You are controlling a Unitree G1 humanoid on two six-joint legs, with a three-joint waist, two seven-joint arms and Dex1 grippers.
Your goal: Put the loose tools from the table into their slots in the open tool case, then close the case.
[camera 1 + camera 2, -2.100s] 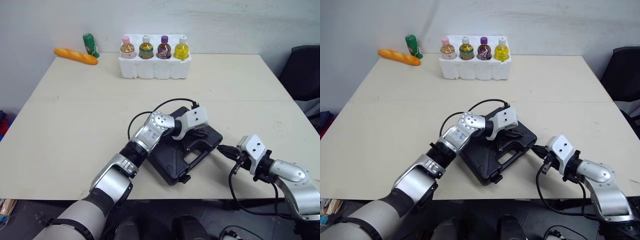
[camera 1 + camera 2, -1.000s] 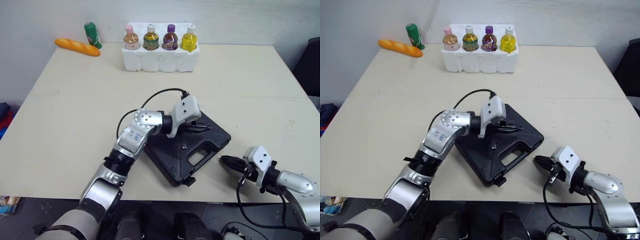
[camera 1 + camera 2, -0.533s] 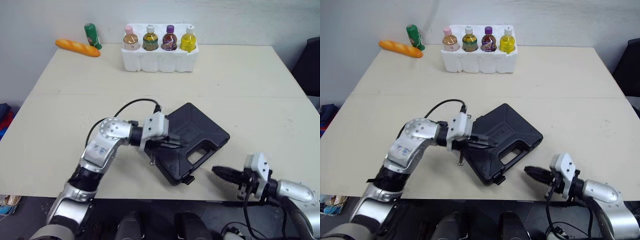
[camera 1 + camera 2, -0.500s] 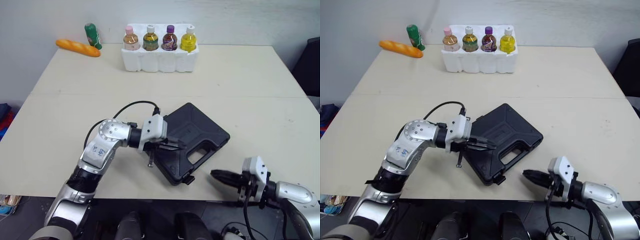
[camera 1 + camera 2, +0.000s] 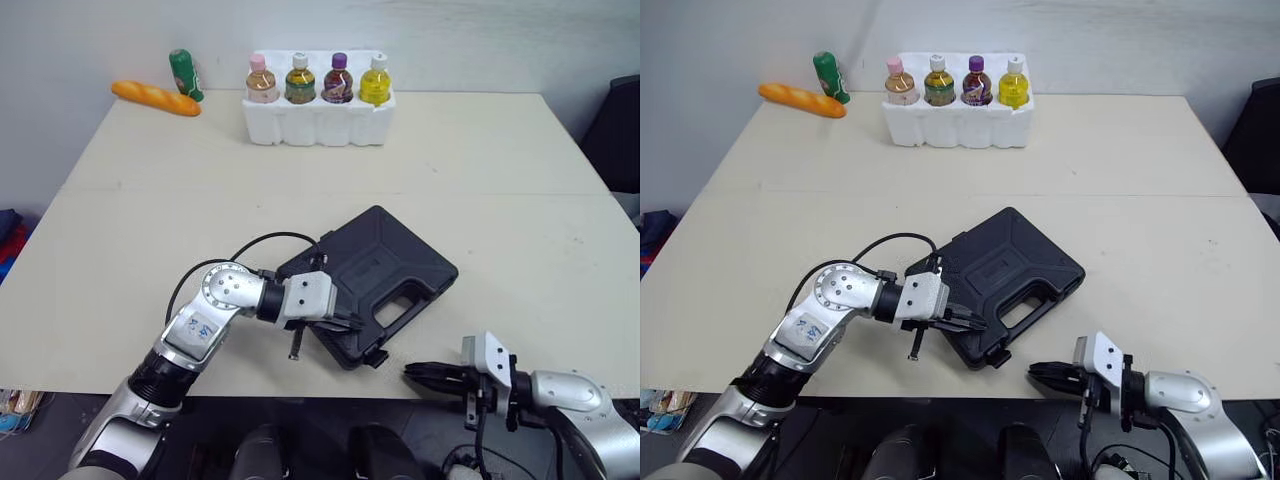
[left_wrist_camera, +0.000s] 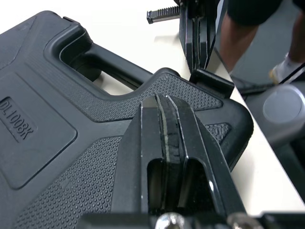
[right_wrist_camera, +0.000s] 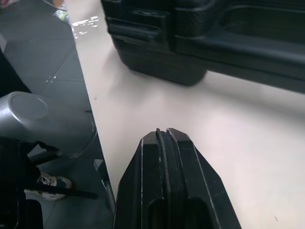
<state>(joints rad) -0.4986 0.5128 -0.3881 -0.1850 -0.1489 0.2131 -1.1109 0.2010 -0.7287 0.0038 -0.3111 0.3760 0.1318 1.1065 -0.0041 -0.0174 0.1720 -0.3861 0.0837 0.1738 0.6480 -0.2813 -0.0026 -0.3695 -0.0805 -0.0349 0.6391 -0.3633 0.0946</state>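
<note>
From the head: black tool case (image 5: 385, 265) flat on the counter (image 5: 500, 160), lid down, set askew near the front edge, handle (image 5: 398, 303) turned toward the front right. Left tool (image 5: 347, 322) low over the case's front left edge, touching the lid or just above it; not possible to tell which from here. Right tool (image 5: 418, 372) at the counter's front edge, in front of the case and apart from it, pointing toward the left. Well behind, by the far edge: white foam tray (image 5: 318, 128) with four bottles (image 5: 300, 80) upright in it, a bread loaf (image 5: 155, 97) lying off to its left, a green bottle (image 5: 182, 75) just behind the loaf.

From the left wrist: left tool (image 6: 164, 99) clenched, both fingers pressed flat together with nothing between them, lying over the textured corner of the case lid beside the handle opening. A latch (image 6: 212, 81) just ahead at the case's edge, pale counter beyond it.

From the right wrist: right tool (image 7: 163, 132) clenched as well and empty, hovering over bare counter close to its edge. Case's side wall ahead, not touched; dark floor off to one side.
</note>
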